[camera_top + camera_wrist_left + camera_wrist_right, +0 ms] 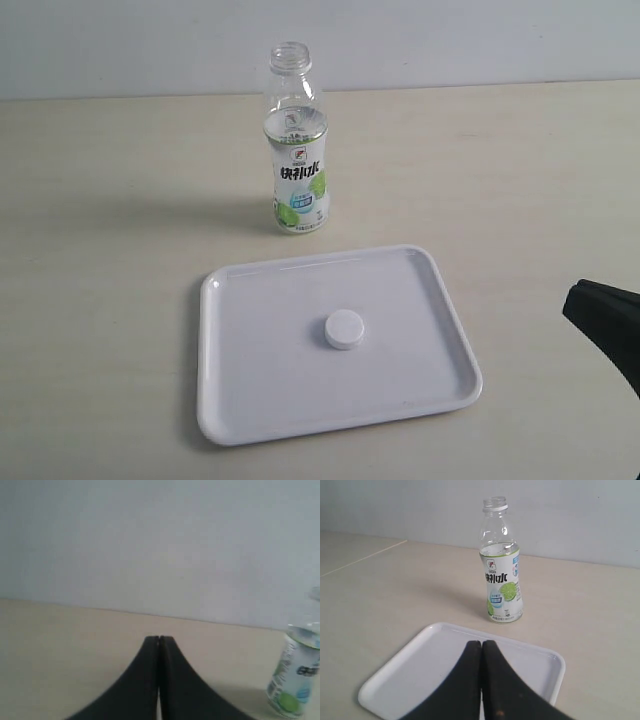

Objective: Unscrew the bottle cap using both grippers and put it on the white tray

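On the smooth white tray (pixel 250 380) sits the round, perhaps ribbed bottle cap (pixel 344 329); both end effectors (pixel 159 640) (pixel 481 643) pinched together, empty.

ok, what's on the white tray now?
Only the small round white plastic bottle cap, near the middle of the flat white plastic rectangular tray. From the right wrist, the shut black end effector covers it.

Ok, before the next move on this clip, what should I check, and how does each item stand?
1. The bottle cap is off the bottle: ok, neck bare.
2. The cap lies flat inside the white tray: ok, near its middle.
3. The bottle stands upright beyond the tray: ok.
4. The left claw is shut and empty: ok.
5. The right claw is shut and empty, clear of the bottle: ok.
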`<state>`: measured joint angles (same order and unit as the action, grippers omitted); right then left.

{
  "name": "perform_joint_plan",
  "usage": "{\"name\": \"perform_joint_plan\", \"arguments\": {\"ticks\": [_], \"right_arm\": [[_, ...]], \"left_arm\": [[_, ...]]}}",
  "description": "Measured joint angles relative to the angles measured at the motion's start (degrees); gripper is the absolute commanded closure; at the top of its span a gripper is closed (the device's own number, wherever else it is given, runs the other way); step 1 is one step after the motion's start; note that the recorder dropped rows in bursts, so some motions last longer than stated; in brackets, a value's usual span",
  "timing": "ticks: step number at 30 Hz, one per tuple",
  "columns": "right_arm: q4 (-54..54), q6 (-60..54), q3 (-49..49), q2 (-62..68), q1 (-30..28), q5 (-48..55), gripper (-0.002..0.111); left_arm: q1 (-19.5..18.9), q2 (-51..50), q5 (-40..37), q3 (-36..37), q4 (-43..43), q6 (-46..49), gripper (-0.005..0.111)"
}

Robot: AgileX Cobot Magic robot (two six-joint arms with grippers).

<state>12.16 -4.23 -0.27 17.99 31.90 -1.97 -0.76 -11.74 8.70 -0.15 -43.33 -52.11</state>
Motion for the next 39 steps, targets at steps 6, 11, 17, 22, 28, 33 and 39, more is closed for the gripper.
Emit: {"name": "perform_joint_plan", "arguments": {"ticks": [6,11,17,22,28,33,39], "right_arm": [[0.1,0.0,0.0,0.0,0.0,0.0,0.108],[0.1,0.0,0.0,0.0,0.0,0.1,0.108],[0.1,0.1,0.0,0.0,0.0,0.1,0.108],[0.1,0.1,0.0,0.0,0.0,0.1,0.108],[0.1,0.1,0.0,0.0,0.0,0.1,0.108],[0.1,0.1,0.0,0.0,0.0,0.1,0.108],[0.1,0.1,0.0,-0.1,0.0,0.1,0.108]], "left_arm": [[0.0,11.0,-10.8,0.0,0.4,-3.7,0.107],[0.0,11.4,-13.4,0.0,1.1,-5.1,0.107],[0.0,11.4,-15.6,0.0,1.5,-5.3,0.107],[0.0,11.4,-16.1,0.0,1.3,-5.3,0.107],[0.0,11.4,-16.1,0.0,0.4,-5.5,0.107],[0.0,11.4,-16.1,0.0,0.3,-5.5,0.107],[0.0,11.4,-16.2,0.0,0.3,-5.4,0.107]]}}
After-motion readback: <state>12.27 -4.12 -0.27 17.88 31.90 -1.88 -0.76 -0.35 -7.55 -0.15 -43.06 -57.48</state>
